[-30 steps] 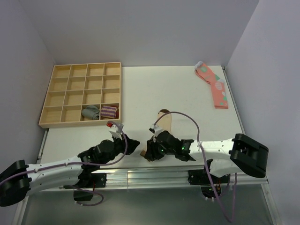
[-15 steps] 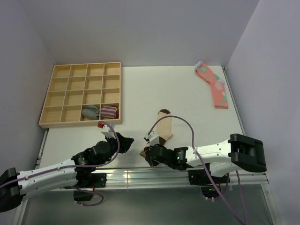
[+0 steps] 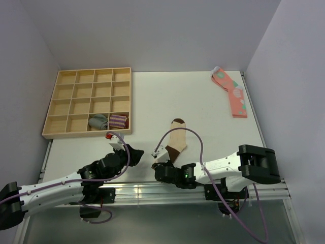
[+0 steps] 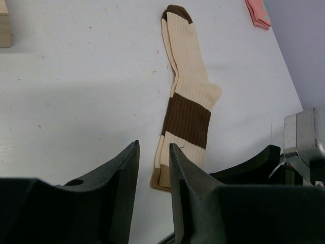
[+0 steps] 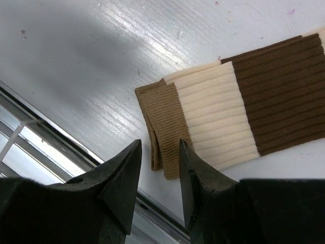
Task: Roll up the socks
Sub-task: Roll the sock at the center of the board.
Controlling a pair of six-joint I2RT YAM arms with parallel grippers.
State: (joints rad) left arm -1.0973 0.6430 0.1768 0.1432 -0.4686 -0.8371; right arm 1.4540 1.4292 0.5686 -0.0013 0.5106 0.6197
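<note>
Found beige socks (image 3: 176, 140) flat on counter (image 3: 203, 101), right of wooden tray (image 3: 86, 133). Saw left end effector (image 4: 153, 152) and right end effector (image 5: 159, 147) parted, empty. Likely needed both layers of the cuff (image 5: 162, 114) pinched squarely before rolling.

Top view: you get soft, even overhead light, with only faint shadows. Left wrist: a broad grey shadow covers the near table (image 4: 66, 127); the far part is brighter. Right wrist: glare streaks on the table, the rail (image 5: 35, 147) is washed out, and the ribbing of the socks (image 5: 218, 117) is sharp.
</note>
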